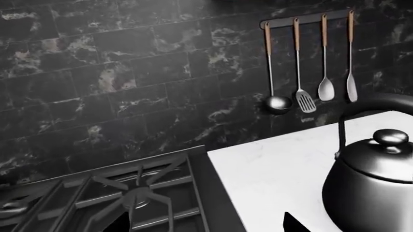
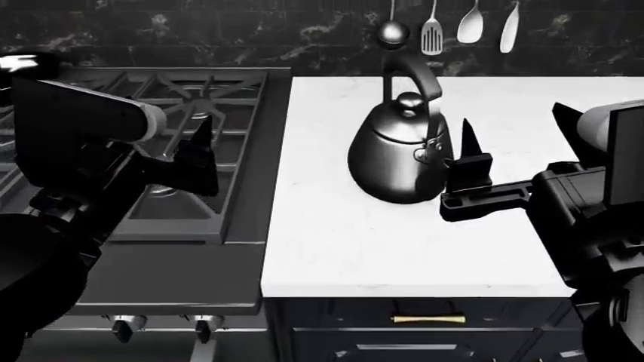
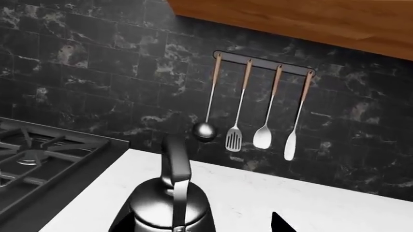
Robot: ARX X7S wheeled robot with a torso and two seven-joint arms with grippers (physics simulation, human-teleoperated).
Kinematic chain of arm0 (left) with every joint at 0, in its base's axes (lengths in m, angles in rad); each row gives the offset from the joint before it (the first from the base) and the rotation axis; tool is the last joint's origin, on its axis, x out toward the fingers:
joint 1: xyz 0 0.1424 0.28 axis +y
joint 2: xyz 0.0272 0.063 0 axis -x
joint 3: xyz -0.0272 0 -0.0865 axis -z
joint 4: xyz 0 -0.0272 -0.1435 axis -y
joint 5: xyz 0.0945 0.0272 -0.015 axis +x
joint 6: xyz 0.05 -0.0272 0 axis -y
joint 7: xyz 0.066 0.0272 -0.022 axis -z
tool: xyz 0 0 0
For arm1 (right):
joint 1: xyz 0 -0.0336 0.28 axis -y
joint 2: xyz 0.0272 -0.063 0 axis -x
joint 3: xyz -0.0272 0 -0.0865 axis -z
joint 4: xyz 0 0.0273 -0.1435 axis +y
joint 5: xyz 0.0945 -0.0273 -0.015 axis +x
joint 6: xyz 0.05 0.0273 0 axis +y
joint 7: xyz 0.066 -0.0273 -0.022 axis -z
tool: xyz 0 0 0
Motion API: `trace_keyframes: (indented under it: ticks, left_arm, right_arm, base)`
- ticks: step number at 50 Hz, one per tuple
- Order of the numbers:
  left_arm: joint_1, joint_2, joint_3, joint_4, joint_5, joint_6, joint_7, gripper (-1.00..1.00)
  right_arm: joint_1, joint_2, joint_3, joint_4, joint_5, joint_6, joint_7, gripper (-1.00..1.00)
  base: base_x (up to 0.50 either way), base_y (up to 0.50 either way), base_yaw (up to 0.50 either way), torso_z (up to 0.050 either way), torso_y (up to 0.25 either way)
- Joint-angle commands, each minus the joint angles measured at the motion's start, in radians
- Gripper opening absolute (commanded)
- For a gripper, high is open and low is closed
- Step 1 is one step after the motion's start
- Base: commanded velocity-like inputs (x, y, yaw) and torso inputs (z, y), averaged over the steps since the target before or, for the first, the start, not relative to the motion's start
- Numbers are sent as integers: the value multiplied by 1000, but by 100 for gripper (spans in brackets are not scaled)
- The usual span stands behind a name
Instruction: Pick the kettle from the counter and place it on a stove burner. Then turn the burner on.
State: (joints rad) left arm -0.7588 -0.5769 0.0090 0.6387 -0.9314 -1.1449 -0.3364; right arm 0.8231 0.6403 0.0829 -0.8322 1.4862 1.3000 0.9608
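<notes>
The right gripper (image 2: 469,154), jaw state indeterminate, sits just beside the kettle (image 2: 399,151) standing upright on the counter (image 2: 332,241), while the left gripper (image 2: 201,154), likewise indeterminate, hovers over the stove burner (image 2: 207,102).

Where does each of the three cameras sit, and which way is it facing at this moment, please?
Head view: from the head, looking down over the counter and stove; both arms show, left gripper and right gripper.
Left wrist view: above the stove's edge, facing the tiled wall; only dark fingertips show.
Right wrist view: just in front of the kettle, facing the wall; two fingertips show.
All three share the kettle and the hanging utensils.
</notes>
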Motion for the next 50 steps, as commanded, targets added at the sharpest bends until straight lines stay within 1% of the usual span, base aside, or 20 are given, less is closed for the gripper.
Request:
trace_keyframes:
  ticks: [1,20,32,36,40,50]
  left_arm:
    - [5,-4,2,-3,-2,6,-3,100]
    - [3,-10,8,0,-12,4,-13,100]
    - [4,-13,7,3,-19,8,-19,100]
    - [11,-13,5,-1,-18,13,-20,100]
    - [15,-13,7,-3,-19,15,-22,100]
    - [18,-13,13,-4,-19,20,-26,100]
  right_arm:
    - [3,8,-9,3,0,-7,-1,100]
    - [-12,21,-16,-7,8,-24,0,100]
    - [-1,33,-16,-1,49,-38,5,100]
    - [32,39,-37,21,60,-27,-36,100]
    - [84,52,-63,75,114,-13,-58,100]
    - [138,39,-127,201,-9,2,-221,100]
  base:
    - [262,0,0,0,0]
    - [263,0,0,0,0]
    - [63,0,0,0,1]
    - [0,0,0,0,0]
    - [0,0,0,0,0]
    - [0,0,0,0,0]
